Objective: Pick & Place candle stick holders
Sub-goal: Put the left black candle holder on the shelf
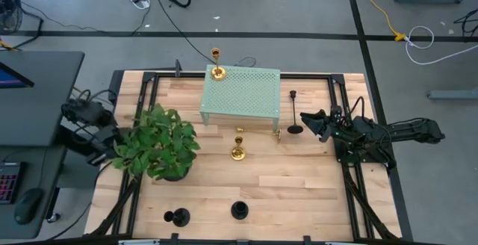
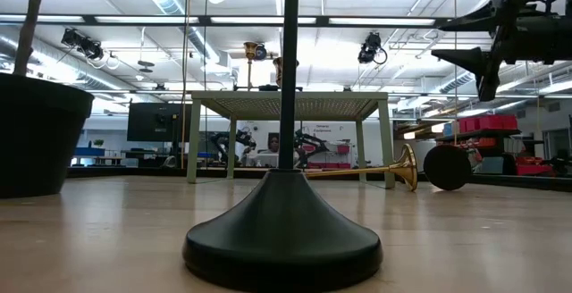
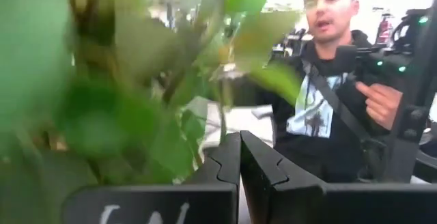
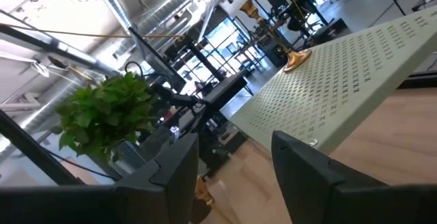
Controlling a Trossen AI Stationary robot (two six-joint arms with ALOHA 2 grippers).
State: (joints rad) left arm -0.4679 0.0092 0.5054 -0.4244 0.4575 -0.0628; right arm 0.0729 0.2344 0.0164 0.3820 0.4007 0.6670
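One gold candle stick holder (image 1: pixel 216 66) stands on the far left corner of the pale green stand (image 1: pixel 241 95). Another gold one (image 1: pixel 238 149) stands on the table in front of the stand. A third gold one (image 2: pixel 366 172) lies on its side by the stand's near right leg. A black holder (image 1: pixel 295 116) lies beside it, its base (image 2: pixel 447 166) facing the near edge. Two more black holders (image 1: pixel 177 216) (image 1: pixel 239 211) stand near the front edge. My right gripper (image 1: pixel 310 122) hovers open above the lying black holder. My left gripper (image 3: pixel 239 159) is shut at the table's left edge, behind the plant.
A leafy potted plant (image 1: pixel 157 144) fills the table's left part, between my left gripper and the holders. A person (image 3: pixel 328 80) stands beyond the table in the left wrist view. Bare wood (image 1: pixel 299 193) lies at the near right.
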